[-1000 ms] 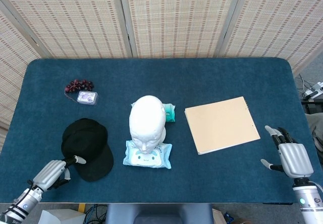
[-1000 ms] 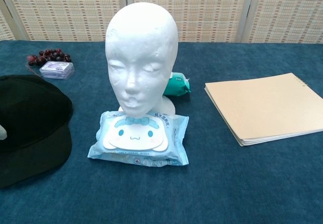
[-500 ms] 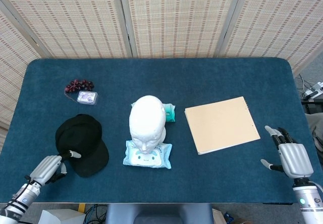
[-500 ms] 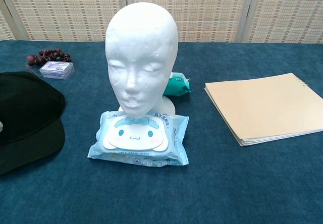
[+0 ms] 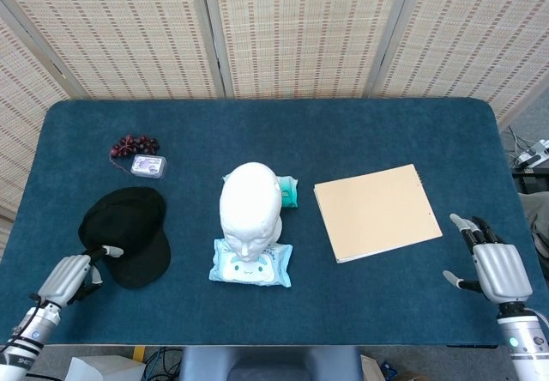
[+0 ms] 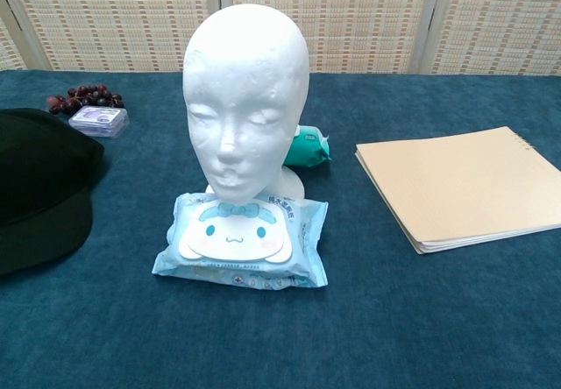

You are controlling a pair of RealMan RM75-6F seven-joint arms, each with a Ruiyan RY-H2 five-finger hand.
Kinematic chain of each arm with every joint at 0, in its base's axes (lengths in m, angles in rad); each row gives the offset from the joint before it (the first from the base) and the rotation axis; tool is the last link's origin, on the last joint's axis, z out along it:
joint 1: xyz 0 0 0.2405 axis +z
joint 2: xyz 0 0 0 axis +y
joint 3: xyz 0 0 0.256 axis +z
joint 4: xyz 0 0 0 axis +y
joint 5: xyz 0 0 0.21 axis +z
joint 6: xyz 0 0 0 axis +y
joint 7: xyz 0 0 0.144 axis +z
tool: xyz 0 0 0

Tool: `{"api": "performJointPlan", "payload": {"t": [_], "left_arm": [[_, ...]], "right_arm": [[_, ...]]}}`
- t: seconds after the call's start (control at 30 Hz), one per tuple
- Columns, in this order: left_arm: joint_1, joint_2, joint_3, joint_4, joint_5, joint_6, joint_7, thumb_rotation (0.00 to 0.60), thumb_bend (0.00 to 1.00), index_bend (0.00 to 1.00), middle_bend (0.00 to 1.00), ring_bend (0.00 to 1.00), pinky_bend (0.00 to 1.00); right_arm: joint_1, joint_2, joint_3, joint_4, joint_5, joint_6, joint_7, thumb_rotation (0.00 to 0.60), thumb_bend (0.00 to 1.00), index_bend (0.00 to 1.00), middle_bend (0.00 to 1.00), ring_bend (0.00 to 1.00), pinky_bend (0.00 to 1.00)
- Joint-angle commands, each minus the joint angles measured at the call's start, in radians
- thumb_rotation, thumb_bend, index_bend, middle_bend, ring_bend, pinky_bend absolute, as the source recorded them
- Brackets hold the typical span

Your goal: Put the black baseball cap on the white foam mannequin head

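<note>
Down at the near left corner, the left hand (image 5: pixel 67 275) has its fingers (image 5: pixel 110 250) pinched on the edge of the black baseball cap (image 5: pixel 123 233), which is held just above the counter (image 5: pixel 360 132) beyond them. To the right of that hand stands the white foam mannequin head (image 5: pixel 250 209), upright behind a wipes packet (image 5: pixel 250 263). Well off at the far right, the right hand (image 5: pixel 493 265) hovers with fingers spread, holding nothing. I'd say the cap is gripped and lifted a little; next it must rise further and swing right, over the crown.
</note>
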Motion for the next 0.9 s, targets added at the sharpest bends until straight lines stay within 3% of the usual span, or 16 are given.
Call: {"api": "performJointPlan", "payload": {"t": [0.03, 0.27, 0.33, 0.47, 0.57, 0.7, 0.9], "left_arm": [[0.008, 0.0, -0.007, -0.007, -0.014, 0.006, 0.021, 0.6, 0.99, 0.25, 0.18, 0.22, 0.38], [0.04, 0.047, 0.007, -0.102, -0.003, 0.056, 0.165, 0.6, 0.94, 0.24, 0.18, 0.22, 0.38], [0.052, 0.056, 0.012, -0.133, 0.011, 0.082, 0.202, 0.6, 0.85, 0.24, 0.18, 0.22, 0.38], [0.076, 0.05, 0.02, -0.158, 0.053, 0.139, 0.257, 0.6, 0.55, 0.25, 0.21, 0.23, 0.38], [0.098, 0.017, 0.015, -0.154, 0.077, 0.195, 0.333, 0.6, 0.35, 0.3, 0.28, 0.26, 0.38], [0.118, -0.041, 0.012, -0.136, 0.098, 0.233, 0.429, 0.6, 0.21, 0.36, 0.36, 0.29, 0.38], [0.113, -0.093, 0.008, -0.106, 0.102, 0.217, 0.438, 0.6, 0.11, 0.39, 0.43, 0.3, 0.38]], "right_arm": [[0.0, 0.001, 0.0, 0.0, -0.001, 0.001, 0.001, 0.6, 0.0, 0.06, 0.21, 0.11, 0.38], [-0.001, 0.001, -0.001, 0.0, -0.002, 0.003, 0.002, 0.6, 0.0, 0.06, 0.21, 0.11, 0.38], [-0.001, 0.001, -0.001, 0.0, -0.003, 0.003, 0.002, 0.6, 0.0, 0.06, 0.21, 0.11, 0.38], [-0.002, 0.001, -0.001, 0.0, -0.003, 0.004, 0.003, 0.6, 0.0, 0.06, 0.21, 0.11, 0.38], [-0.001, 0.001, -0.001, 0.0, -0.002, 0.003, 0.003, 0.6, 0.0, 0.06, 0.21, 0.11, 0.38], [-0.001, 0.002, -0.001, 0.0, -0.003, 0.003, 0.005, 0.6, 0.0, 0.06, 0.21, 0.11, 0.38], [-0.003, 0.004, -0.002, 0.0, -0.005, 0.006, 0.01, 0.6, 0.0, 0.06, 0.21, 0.11, 0.38]]}}
